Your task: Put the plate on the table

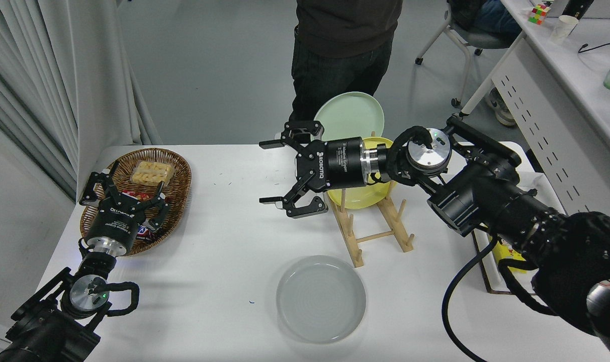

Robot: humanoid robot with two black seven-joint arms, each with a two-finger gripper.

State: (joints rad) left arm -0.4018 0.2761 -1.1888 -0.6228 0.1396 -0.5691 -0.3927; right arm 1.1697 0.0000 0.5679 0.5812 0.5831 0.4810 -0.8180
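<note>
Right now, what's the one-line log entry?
plate: flat on table, released | right gripper: open, raised, beside rack | left gripper: open, parked over basket

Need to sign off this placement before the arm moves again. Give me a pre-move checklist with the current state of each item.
1. Gray plate lies flat on the table: ok.
2. Right gripper open and holding nothing: ok.
3. Right gripper apart from the gray plate, above the table: ok.
4. Yellow plate and green plate standing in the wooden rack: ok, though the arm hides part of them.
5. Left gripper parked over the basket, open: ok.
6. Person at the far side, near the arm: not ok.
</note>
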